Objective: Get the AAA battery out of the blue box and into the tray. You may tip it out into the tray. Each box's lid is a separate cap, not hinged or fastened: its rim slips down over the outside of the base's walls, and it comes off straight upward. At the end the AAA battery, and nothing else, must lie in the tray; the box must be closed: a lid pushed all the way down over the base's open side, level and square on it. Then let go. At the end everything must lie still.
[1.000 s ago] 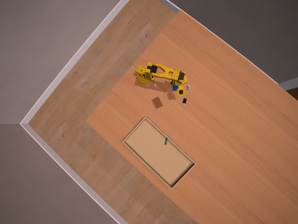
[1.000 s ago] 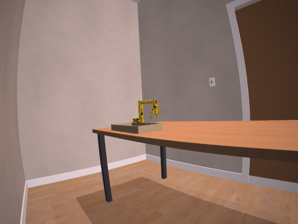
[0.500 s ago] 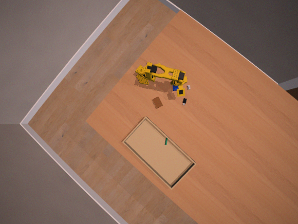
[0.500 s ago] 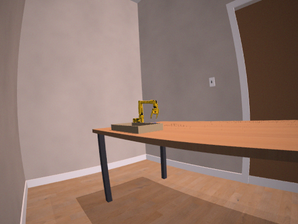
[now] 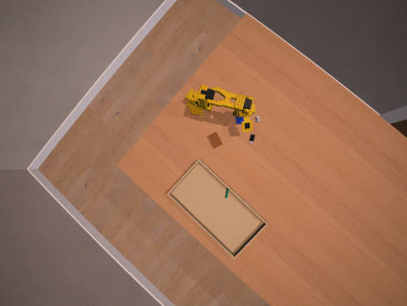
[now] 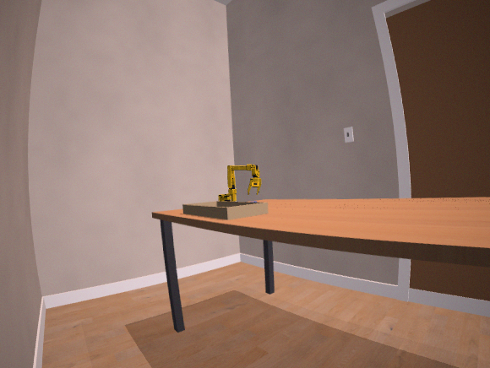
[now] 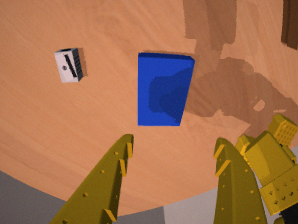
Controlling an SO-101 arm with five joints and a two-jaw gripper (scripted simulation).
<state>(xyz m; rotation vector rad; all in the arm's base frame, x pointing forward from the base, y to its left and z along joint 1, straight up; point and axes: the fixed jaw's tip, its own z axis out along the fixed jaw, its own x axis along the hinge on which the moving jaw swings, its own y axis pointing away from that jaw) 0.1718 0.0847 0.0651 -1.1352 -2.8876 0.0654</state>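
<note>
The green AAA battery (image 5: 227, 193) lies in the tray (image 5: 183, 177) (image 6: 204, 210), near its long wall on the arm's side; nothing else shows in the tray. The blue box (image 5: 239, 120) (image 7: 157, 75) stands on the table with a flat, smooth blue face up, looking closed and level. The seam between lid and base cannot be made out. My gripper (image 6: 253, 193) (image 7: 174, 139) is open and empty, pointing down above the table. In the wrist view its two fingertips stand apart just below the box's near edge, touching nothing.
A silver pencil sharpener (image 5: 257, 119) (image 7: 68, 66) lies beside the box. A black and silver piece (image 5: 252, 139), like a USB stick, lies a little farther off. A brown block (image 5: 215, 140) (image 7: 290, 25) lies between the arm and the tray.
</note>
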